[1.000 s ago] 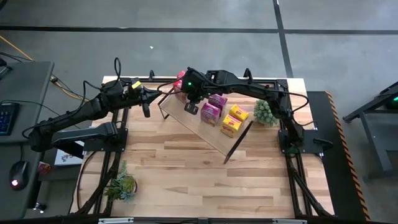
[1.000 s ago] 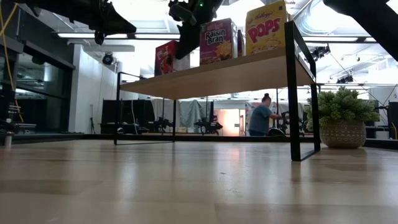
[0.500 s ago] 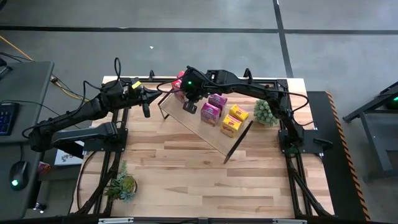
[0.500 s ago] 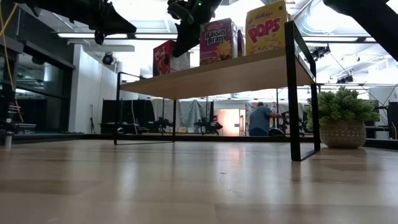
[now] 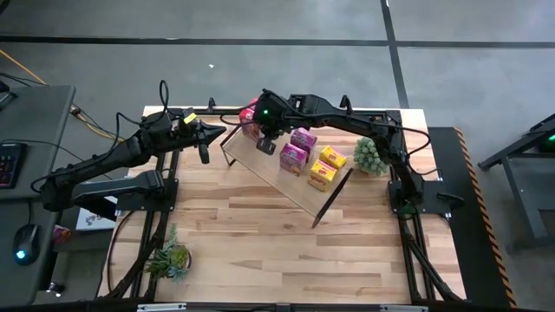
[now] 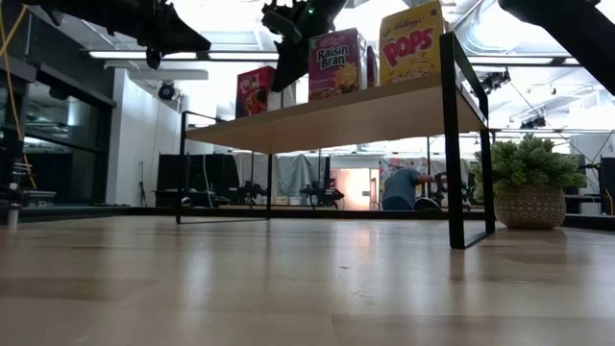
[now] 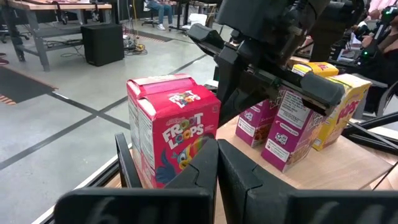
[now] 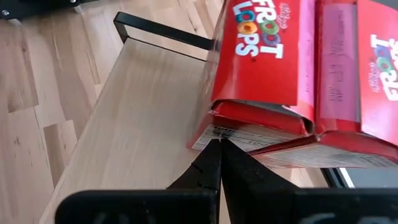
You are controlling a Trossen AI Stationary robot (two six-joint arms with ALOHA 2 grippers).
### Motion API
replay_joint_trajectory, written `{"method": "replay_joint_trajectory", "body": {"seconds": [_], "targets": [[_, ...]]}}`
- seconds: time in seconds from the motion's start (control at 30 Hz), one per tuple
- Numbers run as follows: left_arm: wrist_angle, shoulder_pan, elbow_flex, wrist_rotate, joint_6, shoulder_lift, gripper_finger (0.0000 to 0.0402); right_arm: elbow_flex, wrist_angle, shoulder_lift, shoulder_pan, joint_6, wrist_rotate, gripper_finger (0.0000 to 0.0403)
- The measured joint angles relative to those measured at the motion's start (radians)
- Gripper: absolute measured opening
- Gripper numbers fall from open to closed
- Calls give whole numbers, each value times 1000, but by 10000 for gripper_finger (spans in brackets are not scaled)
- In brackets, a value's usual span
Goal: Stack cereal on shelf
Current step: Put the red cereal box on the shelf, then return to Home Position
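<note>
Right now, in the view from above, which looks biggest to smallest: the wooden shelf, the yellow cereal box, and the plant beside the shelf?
1. Shelf, clearly the largest.
2 and 3. Plant and yellow cereal box look about alike from above; the plant may spread slightly wider, but I would not rank them.

**Readable print on the cereal boxes**

"Froot Loops" stands on the red box (image 7: 171, 134) in the left wrist view, and again — partly cut off — on the two red boxes (image 8: 267, 56) in the right wrist view. In the low view the magenta box (image 6: 336, 62) reads "Raisin Bran", and the yellow box (image 6: 411, 43) reads "Pops" under a small "Kellogg's" script. Print on the other boxes is too small to read.
</note>
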Motion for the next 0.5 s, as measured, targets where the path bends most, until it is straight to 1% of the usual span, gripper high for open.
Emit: {"method": "replay_joint_trajectory", "body": {"seconds": [0.17, 0.33, 0.5], "targets": [[0, 0, 0, 0, 1, 0, 0, 0, 0, 0, 0, 0, -25, 0], [0, 0, 0, 0, 2, 0, 0, 0, -1, 0, 0, 0, -27, 0], [0, 0, 0, 0, 2, -2, 0, 0, -57, 0, 1, 0, -28, 0]]}}
